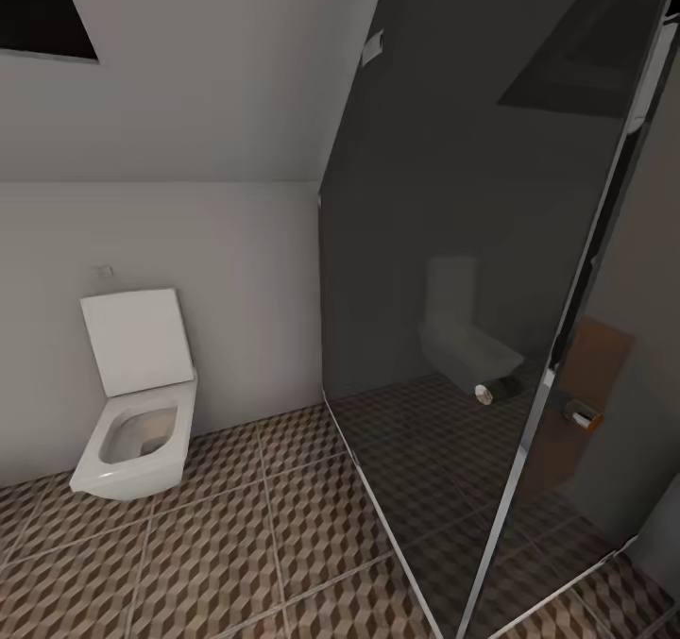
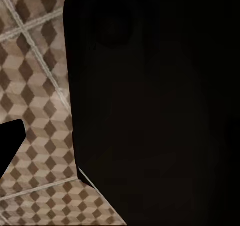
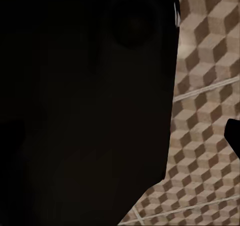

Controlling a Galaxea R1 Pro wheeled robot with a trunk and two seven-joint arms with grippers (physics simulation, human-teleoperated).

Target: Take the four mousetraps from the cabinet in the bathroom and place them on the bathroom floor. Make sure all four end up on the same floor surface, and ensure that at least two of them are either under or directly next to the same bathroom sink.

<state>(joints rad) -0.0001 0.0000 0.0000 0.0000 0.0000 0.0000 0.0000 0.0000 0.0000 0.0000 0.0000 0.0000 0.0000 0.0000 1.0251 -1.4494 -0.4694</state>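
Observation:
The bathroom floor (image 1: pixel 236 545), tiled in a brown, beige and white cube pattern, spreads below me in the head view. The same bathroom floor (image 2: pixel 35 85) passes under the left wrist camera, where one black finger (image 2: pixel 7 146) pokes in from the edge. The right wrist view looks down on that floor (image 3: pixel 210 60) too, with a black finger (image 3: pixel 234 136) at its edge. Neither wrist view lets me tell how the jaws stand. The mousetraps and the sink are out of view. I cannot tell whether an orange-brown panel (image 1: pixel 595 365) behind the dark glass is the cabinet.
A white wall-hung toilet (image 1: pixel 137 422) with its lid up stands at the left wall. A tall dark glass partition (image 1: pixel 453 290) with a metal edge (image 1: pixel 529 450) cuts across the right half. A dark bulk (image 2: pixel 160 110) of my own body blocks both wrist views (image 3: pixel 85 110).

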